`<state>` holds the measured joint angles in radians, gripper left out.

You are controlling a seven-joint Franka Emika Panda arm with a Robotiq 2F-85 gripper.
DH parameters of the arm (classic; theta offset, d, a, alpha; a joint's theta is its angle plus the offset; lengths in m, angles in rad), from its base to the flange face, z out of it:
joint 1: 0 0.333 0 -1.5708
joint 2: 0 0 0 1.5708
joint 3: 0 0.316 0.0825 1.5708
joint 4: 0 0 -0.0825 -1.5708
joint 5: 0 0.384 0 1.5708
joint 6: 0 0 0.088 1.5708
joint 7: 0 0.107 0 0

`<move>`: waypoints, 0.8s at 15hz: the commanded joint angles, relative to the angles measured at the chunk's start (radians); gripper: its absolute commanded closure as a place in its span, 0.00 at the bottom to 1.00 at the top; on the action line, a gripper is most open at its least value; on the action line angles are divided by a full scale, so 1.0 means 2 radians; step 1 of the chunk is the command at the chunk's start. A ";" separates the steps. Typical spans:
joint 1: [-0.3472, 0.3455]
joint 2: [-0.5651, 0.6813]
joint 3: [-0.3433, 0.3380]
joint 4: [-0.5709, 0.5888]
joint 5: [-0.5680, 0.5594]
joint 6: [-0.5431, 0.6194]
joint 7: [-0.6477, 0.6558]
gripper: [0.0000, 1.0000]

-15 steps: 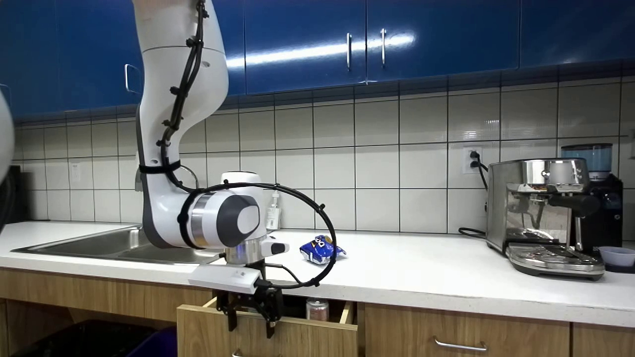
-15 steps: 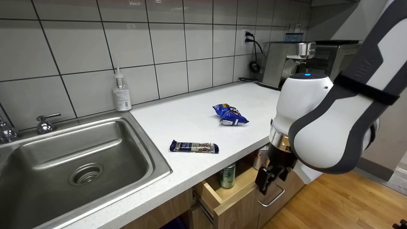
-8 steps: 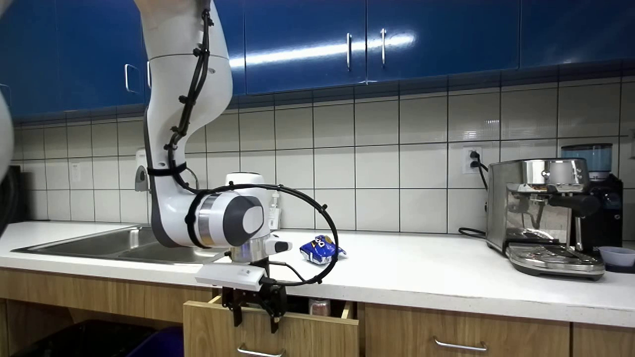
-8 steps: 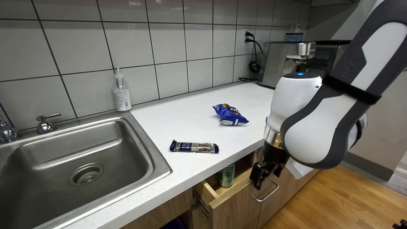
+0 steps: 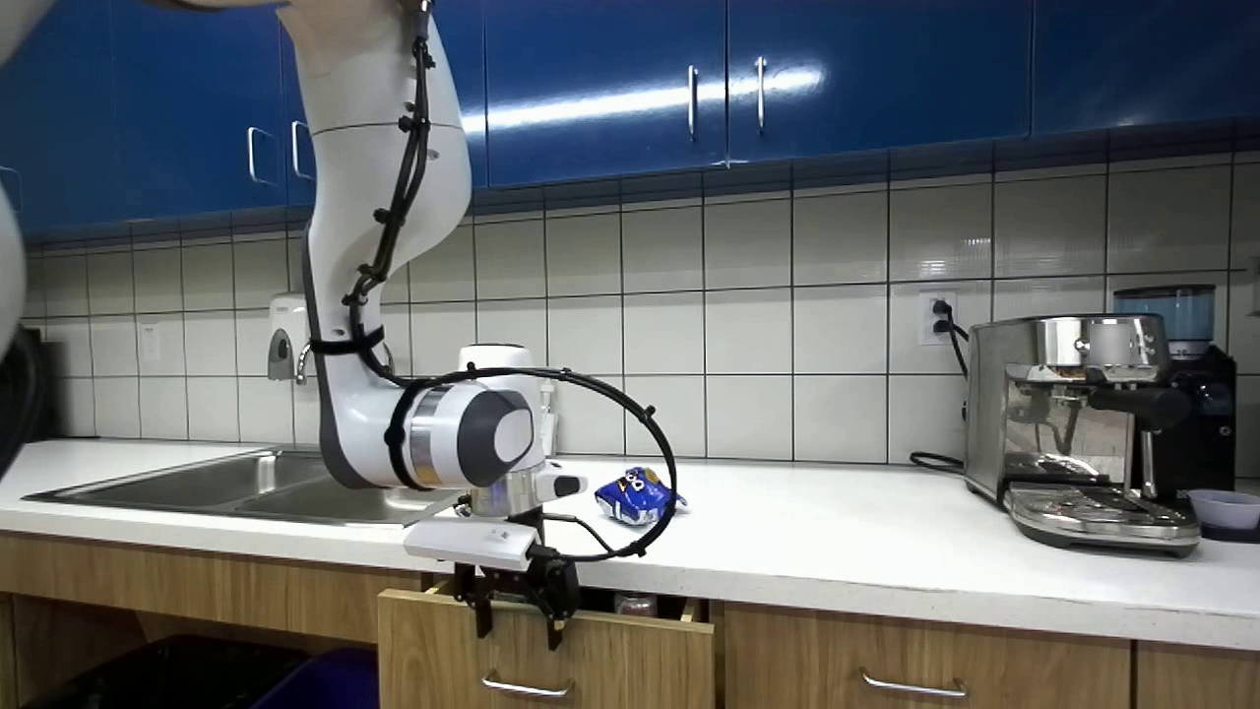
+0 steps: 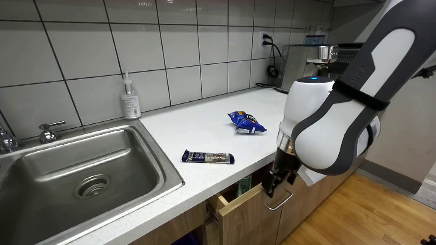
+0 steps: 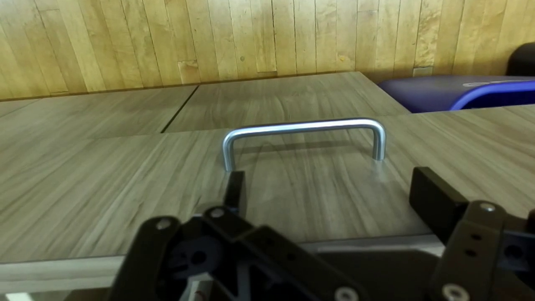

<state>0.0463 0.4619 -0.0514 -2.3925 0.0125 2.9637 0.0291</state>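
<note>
In an exterior view, from left: the sink (image 5: 202,489), then the fingers (image 5: 554,630), spread wide at the front of the partly open drawer (image 5: 640,662), just above its handle (image 5: 529,687), contact unclear; right of them, farther back on the table (image 5: 817,532), a blue bag (image 5: 630,497).

Drawer front (image 5: 630,665): bottom cut off, both exterior views
Green can (image 6: 244,185): base hidden behind drawer front
Reddish can (image 5: 636,605): only top shows; label unreadable
Gripper (image 7: 328,177): rear cut off in wrist view; contact with drawer front, can't tell
Arm (image 6: 323,146): upper end out of frame, both exterior views
Pump bottle (image 6: 130,104): label print too small
Purple bin (image 7: 418,92): cut by wrist view's right edge
</note>
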 commanded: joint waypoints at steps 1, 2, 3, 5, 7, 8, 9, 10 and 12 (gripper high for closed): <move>-0.018 0.014 0.000 0.041 -0.001 -0.007 -0.004 0.00; -0.019 0.015 0.000 0.044 -0.001 -0.007 -0.004 0.00; -0.020 0.016 -0.001 0.046 -0.001 -0.007 -0.004 0.00; -0.023 0.017 0.002 0.048 0.000 -0.008 -0.005 0.00; -0.024 0.016 0.004 0.046 0.001 -0.008 -0.005 0.00; -0.025 0.014 0.005 0.045 0.001 -0.008 -0.005 0.00; -0.025 0.010 0.006 0.041 0.001 -0.009 -0.005 0.00; -0.024 0.008 0.005 0.037 0.001 -0.010 -0.004 0.00; -0.028 0.003 0.012 0.029 0.005 -0.008 -0.007 0.00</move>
<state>0.0231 0.4848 -0.0510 -2.3457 0.0125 2.9611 0.0279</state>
